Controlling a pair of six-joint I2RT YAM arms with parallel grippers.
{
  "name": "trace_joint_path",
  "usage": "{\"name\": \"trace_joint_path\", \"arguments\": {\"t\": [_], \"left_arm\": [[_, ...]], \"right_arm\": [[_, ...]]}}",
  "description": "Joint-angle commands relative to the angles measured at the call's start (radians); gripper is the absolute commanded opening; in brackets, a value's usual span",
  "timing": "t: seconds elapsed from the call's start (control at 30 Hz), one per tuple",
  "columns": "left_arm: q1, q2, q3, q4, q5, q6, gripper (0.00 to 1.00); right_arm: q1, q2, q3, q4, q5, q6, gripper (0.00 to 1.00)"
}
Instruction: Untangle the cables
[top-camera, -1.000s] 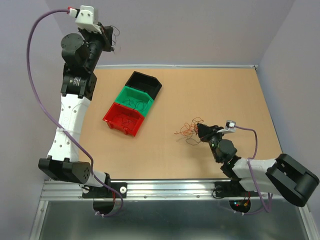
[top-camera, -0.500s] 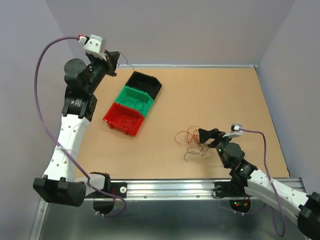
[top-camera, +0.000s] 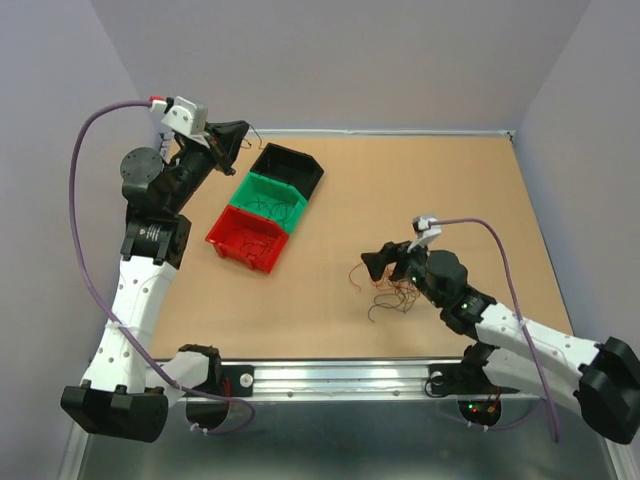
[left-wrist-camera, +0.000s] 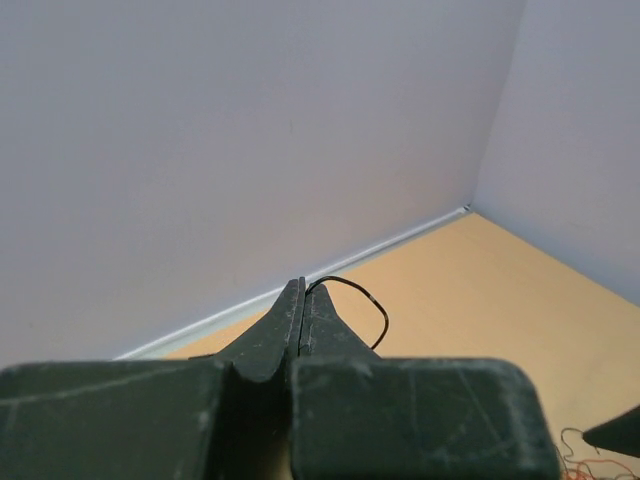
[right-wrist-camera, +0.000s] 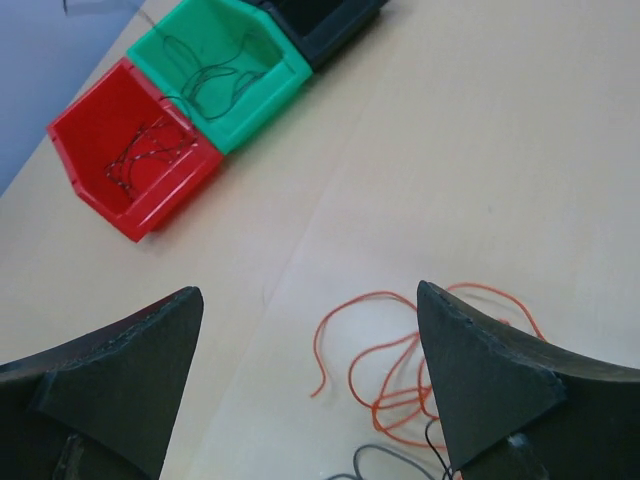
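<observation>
The cables (top-camera: 392, 288) lie as a loose bunch of thin orange, red and dark wires on the table, right of centre. In the right wrist view orange loops (right-wrist-camera: 395, 372) and a dark strand spread below the fingers. My right gripper (top-camera: 378, 262) (right-wrist-camera: 308, 300) hovers over the bunch's left edge, open, with nothing between its fingers. My left gripper (top-camera: 236, 135) (left-wrist-camera: 303, 285) is raised at the back left, just left of the black bin (top-camera: 312, 176). It is shut on a single black wire (left-wrist-camera: 368, 304) that curls out from the fingertips.
Three bins stand in a diagonal row: a red bin (top-camera: 252, 260) (right-wrist-camera: 168, 198) with dark wires, a green bin (top-camera: 241, 190) (right-wrist-camera: 262, 108) with dark wires, and the black bin (right-wrist-camera: 335, 35) farthest back. Walls close the table's back and sides.
My right gripper has opened and moved left over the bunch, its arm stretching out. My left arm has swung down and right toward the black bin, still holding the black wire.
</observation>
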Motion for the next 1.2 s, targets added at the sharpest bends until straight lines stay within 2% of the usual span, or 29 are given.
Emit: {"name": "trace_joint_path", "arguments": {"t": [0.0, 0.23, 0.33, 0.5, 0.53, 0.67, 0.73, 0.77, 0.97, 1.17], "left_arm": [[0.005, -0.096, -0.081, 0.045, 0.025, -0.012, 0.0], [0.006, -0.199, -0.196, 0.099, -0.004, -0.028, 0.0], [0.008, -0.207, -0.207, 0.091, -0.022, -0.022, 0.0], [0.017, -0.213, -0.231, 0.099, -0.093, -0.025, 0.0], [0.018, -0.213, -0.24, 0.103, -0.117, -0.03, 0.0], [0.026, -0.188, -0.263, 0.137, -0.18, -0.051, 0.0], [0.026, -0.173, -0.276, 0.149, -0.182, -0.061, 0.0], [0.026, -0.158, -0.277, 0.161, -0.176, -0.062, 0.0], [0.026, -0.136, -0.285, 0.172, -0.169, -0.068, 0.0], [0.026, -0.176, -0.3, 0.18, -0.199, -0.065, 0.0]], "right_arm": [[0.002, 0.163, 0.166, 0.179, -0.21, -0.13, 0.92], [0.003, 0.56, 0.459, 0.288, -0.569, -0.331, 0.9], [0.005, 0.648, 0.564, 0.348, -0.735, -0.393, 0.86], [0.005, 0.784, 0.752, 0.357, -0.938, -0.393, 0.8], [0.005, 0.802, 0.772, 0.357, -1.013, -0.393, 0.79], [0.009, 0.881, 0.802, 0.386, -1.134, -0.371, 0.77], [0.019, 0.927, 0.783, 0.469, -1.147, -0.351, 0.78], [0.022, 0.94, 0.783, 0.483, -1.133, -0.353, 0.81], [0.023, 1.006, 0.809, 0.531, -0.816, -0.338, 0.79], [0.025, 1.02, 0.806, 0.561, -0.745, -0.321, 0.73]]}}
